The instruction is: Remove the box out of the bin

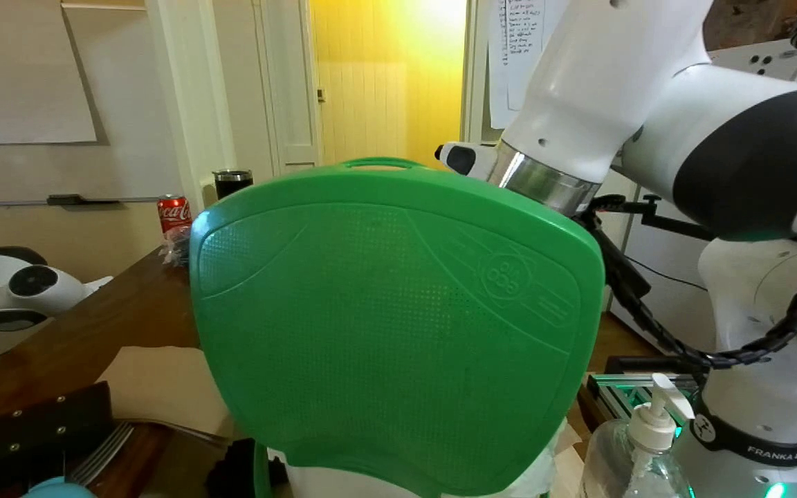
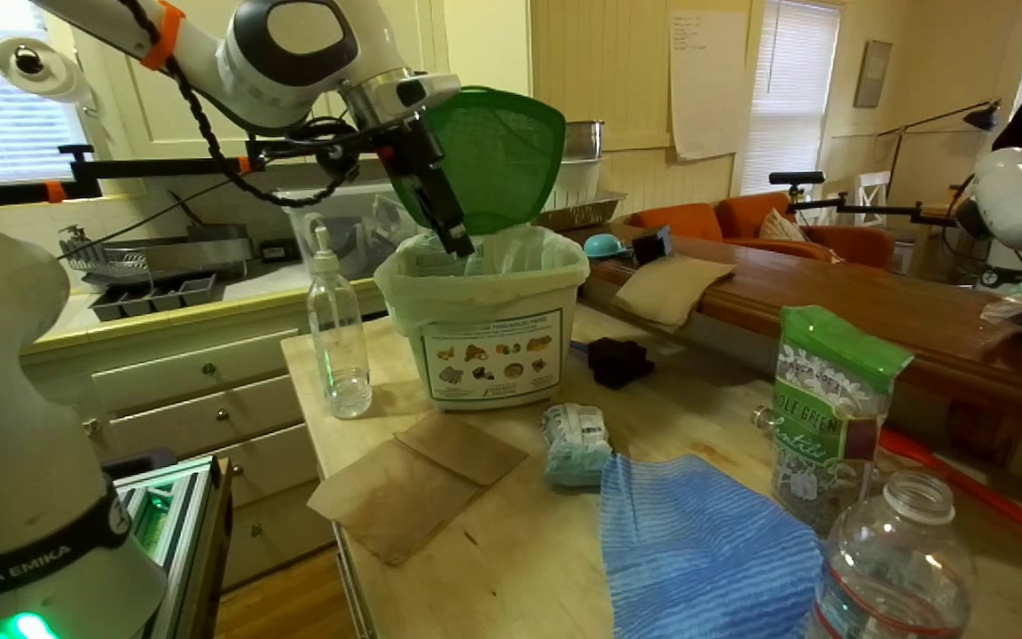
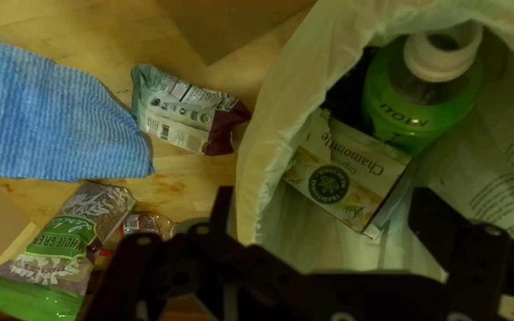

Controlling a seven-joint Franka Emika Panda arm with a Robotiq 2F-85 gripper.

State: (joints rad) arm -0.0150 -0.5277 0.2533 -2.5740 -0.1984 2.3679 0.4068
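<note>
Fingers are held wide apart over the mouth of the bin; in the wrist view, one tip is seen against the rim and the other over the inside. Farther down, between the two tips, the box is shown — a pale carton lettered "Chamomile" and printed with flowers. It is set inside the bin at a slant, just beside a green bottle whose open neck is turned up toward the camera; whether the two are touching cannot be told. Both are surrounded by a translucent whitish liner, which is folded outward over the rim. Above the bin, the white arm is bent so that the fingers are pointed obliquely down. The green lid is shown raised in both exterior views — tilted up above the bin's white body. On the desk, a clear pump bottle is stood next to the bin, and brown paper is laid near it. A small printed packet is placed just beside a blue striped cloth. Farther out, a bag of green lentils and a clear plastic bottle are seen, the latter being cut off at the lower edge of an exterior view.
</note>
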